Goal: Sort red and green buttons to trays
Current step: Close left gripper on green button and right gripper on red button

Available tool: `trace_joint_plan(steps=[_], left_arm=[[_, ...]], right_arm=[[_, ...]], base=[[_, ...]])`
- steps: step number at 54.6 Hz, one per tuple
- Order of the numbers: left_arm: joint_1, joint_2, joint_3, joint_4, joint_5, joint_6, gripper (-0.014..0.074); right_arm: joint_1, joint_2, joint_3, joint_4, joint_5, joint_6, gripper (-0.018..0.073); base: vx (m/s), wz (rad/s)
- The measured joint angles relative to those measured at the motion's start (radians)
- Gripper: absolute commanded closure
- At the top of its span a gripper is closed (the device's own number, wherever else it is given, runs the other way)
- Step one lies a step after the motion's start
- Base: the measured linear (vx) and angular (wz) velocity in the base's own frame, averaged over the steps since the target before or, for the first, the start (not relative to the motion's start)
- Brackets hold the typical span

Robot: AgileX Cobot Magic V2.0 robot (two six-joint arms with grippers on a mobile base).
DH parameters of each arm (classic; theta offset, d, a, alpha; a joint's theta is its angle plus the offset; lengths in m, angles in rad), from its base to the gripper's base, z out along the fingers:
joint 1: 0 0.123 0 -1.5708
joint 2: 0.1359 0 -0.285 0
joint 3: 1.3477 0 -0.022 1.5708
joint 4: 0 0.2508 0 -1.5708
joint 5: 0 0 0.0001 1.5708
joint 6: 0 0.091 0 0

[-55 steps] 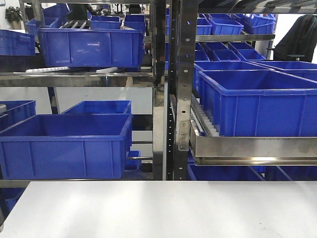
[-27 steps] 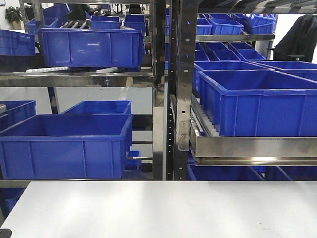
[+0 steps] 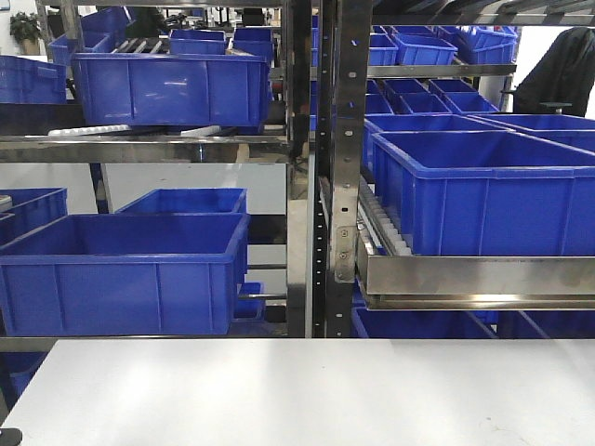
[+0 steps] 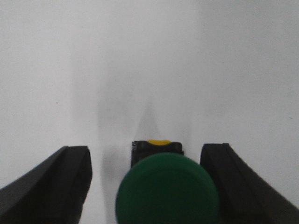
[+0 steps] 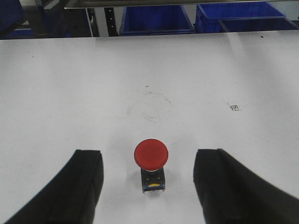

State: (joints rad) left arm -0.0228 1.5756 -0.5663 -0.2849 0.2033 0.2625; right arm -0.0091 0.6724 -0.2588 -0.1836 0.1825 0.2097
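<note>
In the left wrist view a green button point(image 4: 167, 189) stands on the white table, its domed cap close to the camera and its black body point(image 4: 156, 147) showing a yellow spot behind. My left gripper point(image 4: 145, 151) is open, one finger on each side of the green button; a gap shows on the left side. In the right wrist view a red button point(image 5: 151, 153) stands upright on the table on a dark body. My right gripper point(image 5: 148, 161) is open and is still short of it. The trays are out of view.
Steel racks point(image 3: 302, 186) holding many blue crates point(image 3: 121, 269) stand behind the white table point(image 3: 297, 390). Blue crates point(image 5: 156, 18) also line the table's far edge in the right wrist view. A small printed square mark point(image 5: 234, 107) lies on the table to the right.
In the front view a small dark part has come into the bottom left corner of the frame. Racks, crates and table look the same.
</note>
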Motion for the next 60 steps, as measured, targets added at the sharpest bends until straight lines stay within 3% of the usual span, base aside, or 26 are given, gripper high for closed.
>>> trace_joint_plan(steps=[19,20,28,44,60], left_arm=[[0.0,0.0,0.0,0.0,0.005,0.0,0.0118],[0.0,0.0,0.0,0.0,0.017,0.0,0.0197],[0.0,0.0,0.0,0.0,0.02,0.0,0.0302],[0.0,0.0,-0.006,0.0,0.024,0.001,0.0602],[0.0,0.001,-0.008,0.0,0.018,0.001,0.0602]], right_arm=[[0.0,0.05,0.0,0.051,0.121,0.075,0.0071],[0.0,0.119,-0.007,0.071,0.149,0.077,0.0071],[0.0,0.2,-0.064,0.113,0.197,0.073,0.0071],[0.0,0.393,-0.25,0.123,0.289,0.001,0.0071],[0.0,0.59,-0.439,0.12,0.378,-0.091,0.0071]], base=[[0.0,0.0],[0.0,0.0],[0.0,0.0],[0.0,0.0],[0.0,0.0]])
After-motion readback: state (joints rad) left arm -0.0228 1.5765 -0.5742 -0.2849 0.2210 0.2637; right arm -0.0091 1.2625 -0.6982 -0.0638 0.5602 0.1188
